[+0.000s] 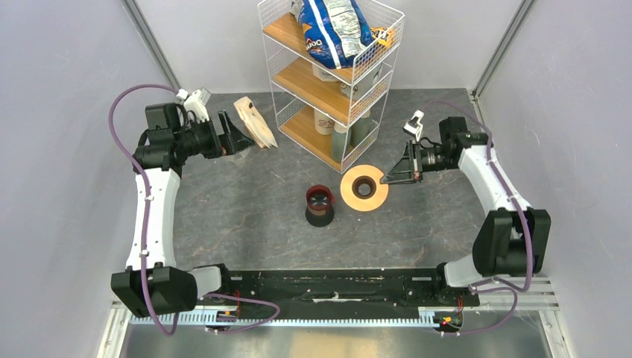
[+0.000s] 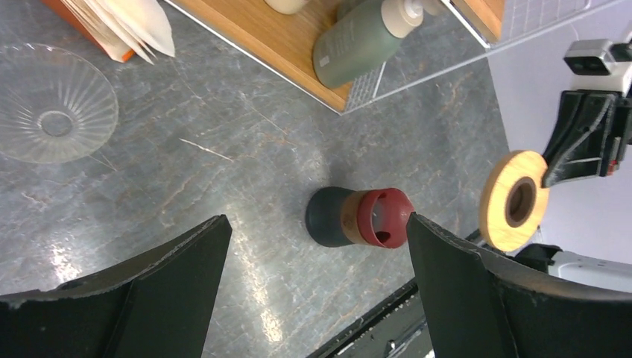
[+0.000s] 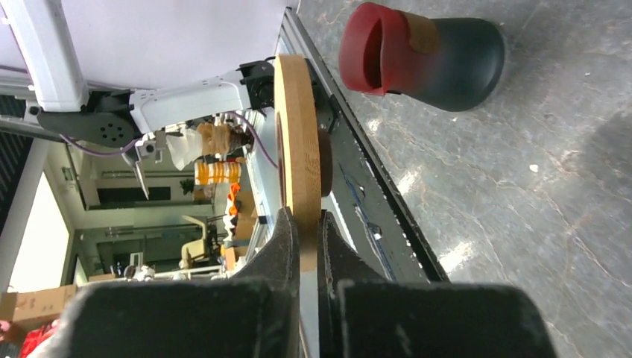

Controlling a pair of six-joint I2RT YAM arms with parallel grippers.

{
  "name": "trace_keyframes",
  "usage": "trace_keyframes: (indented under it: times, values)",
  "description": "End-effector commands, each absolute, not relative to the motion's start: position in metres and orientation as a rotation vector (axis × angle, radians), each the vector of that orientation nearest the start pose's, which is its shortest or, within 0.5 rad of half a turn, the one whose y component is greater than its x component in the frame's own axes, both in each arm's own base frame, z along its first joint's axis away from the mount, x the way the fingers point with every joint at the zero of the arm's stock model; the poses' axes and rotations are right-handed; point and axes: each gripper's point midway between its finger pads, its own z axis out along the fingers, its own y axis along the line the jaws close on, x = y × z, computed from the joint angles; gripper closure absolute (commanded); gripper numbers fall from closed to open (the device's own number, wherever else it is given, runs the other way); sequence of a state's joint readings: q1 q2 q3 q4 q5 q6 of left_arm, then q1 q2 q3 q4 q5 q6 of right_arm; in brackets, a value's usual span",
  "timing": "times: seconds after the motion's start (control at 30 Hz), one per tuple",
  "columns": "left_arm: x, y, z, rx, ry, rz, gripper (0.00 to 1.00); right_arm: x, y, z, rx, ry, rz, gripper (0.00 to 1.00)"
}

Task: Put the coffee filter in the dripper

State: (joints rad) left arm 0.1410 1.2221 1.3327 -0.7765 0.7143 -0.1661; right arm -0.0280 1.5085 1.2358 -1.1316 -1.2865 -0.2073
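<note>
My right gripper [image 1: 387, 177] is shut on the edge of the dripper's tan wooden ring [image 1: 350, 195] and holds it just right of the dark cup. In the right wrist view the ring [image 3: 298, 112] stands on edge between my fingers [image 3: 302, 216]. The maroon-topped black cup body [image 1: 320, 216] stands apart on the table and also shows in the left wrist view [image 2: 358, 216]. My left gripper [image 1: 231, 134] is open and empty at the back left [image 2: 317, 220]. I see no loose coffee filter. White pointed paper sheets [image 2: 127, 22] stick out of a beige packet [image 1: 256, 123].
A white wire rack [image 1: 328, 82] with wooden shelves stands at the back centre. It holds a chip bag [image 1: 332, 26] and a green pump bottle [image 2: 350, 45]. A clear ribbed glass dish [image 2: 56, 123] lies near the packet. Grey walls close both sides.
</note>
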Motion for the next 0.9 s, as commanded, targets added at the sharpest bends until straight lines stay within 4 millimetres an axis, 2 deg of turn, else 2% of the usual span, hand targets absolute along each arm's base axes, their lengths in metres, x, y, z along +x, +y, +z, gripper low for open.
trace_keyframes:
  times: [0.0, 0.13, 0.37, 0.67, 0.87]
  values:
    - [0.302, -0.087, 0.307, 0.064, 2.098, -0.884, 0.04, 0.263, 0.184, 0.261, -0.269, 2.172, 1.715, 1.0]
    - [0.291, -0.089, 0.308, 0.073, 2.093, -0.885, 0.05, 0.265, 0.211, 0.264, -0.292, 2.134, 1.745, 1.0]
    - [0.285, -0.091, 0.304, 0.054, 2.1, -0.902, 0.06, 0.269, 0.247, 0.248, -0.329, 2.1, 1.81, 1.0]
    - [0.285, -0.091, 0.305, 0.029, 2.103, -0.899, 0.06, 0.266, 0.266, 0.229, -0.357, 2.125, 1.853, 1.0]
    - [0.286, -0.091, 0.306, 0.022, 2.1, -0.903, 0.06, 0.268, 0.268, 0.214, -0.343, 2.143, 1.842, 1.0]
